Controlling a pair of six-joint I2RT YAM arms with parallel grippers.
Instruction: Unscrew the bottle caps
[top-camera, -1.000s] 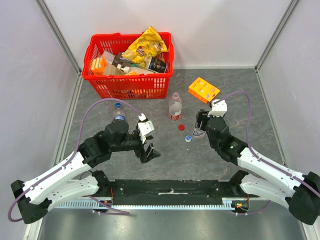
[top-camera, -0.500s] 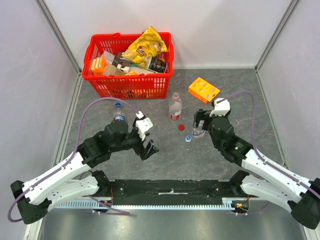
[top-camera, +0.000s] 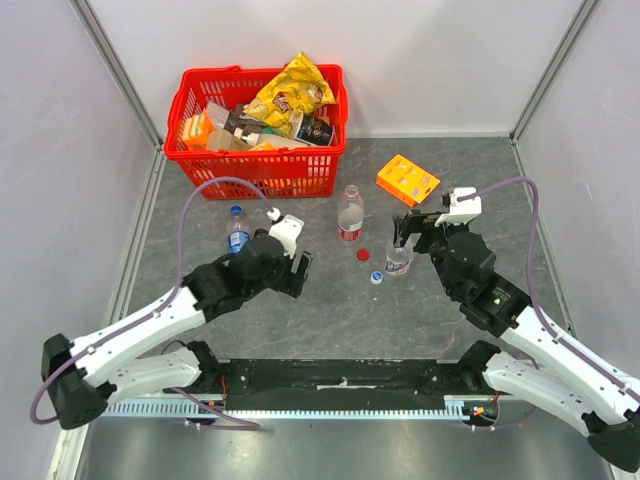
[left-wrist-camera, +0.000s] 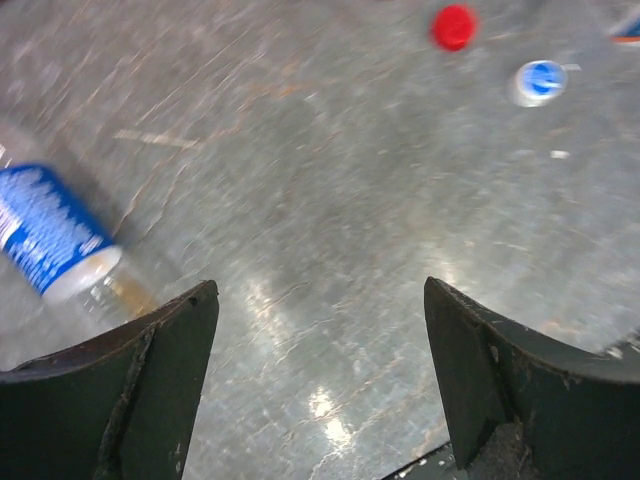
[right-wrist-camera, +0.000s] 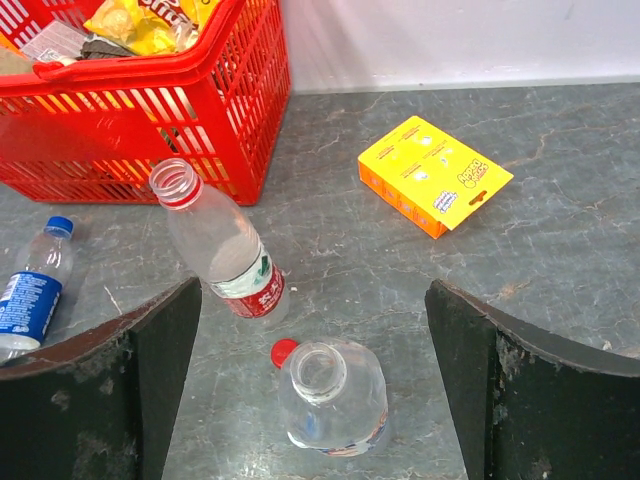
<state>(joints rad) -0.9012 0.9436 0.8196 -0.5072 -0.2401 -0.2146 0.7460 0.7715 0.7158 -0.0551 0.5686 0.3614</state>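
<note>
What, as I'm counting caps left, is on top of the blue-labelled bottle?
A blue cap sits on the neck of the blue-labelled bottle. It covers mouth and threads, so tightness cannot be seen.

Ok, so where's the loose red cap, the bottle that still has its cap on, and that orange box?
loose red cap (left-wrist-camera: 453, 26), left wrist view, its flat top.
blue-labelled bottle (right-wrist-camera: 24, 300), right wrist view, its blue label.
orange box (top-camera: 407, 180), top external view, middle of its upper face.

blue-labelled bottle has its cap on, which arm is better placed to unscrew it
Left. The left gripper is open right beside the blue-labelled bottle, whose blue cap is on. The right gripper is open near the plain bottle, farther away.
</note>
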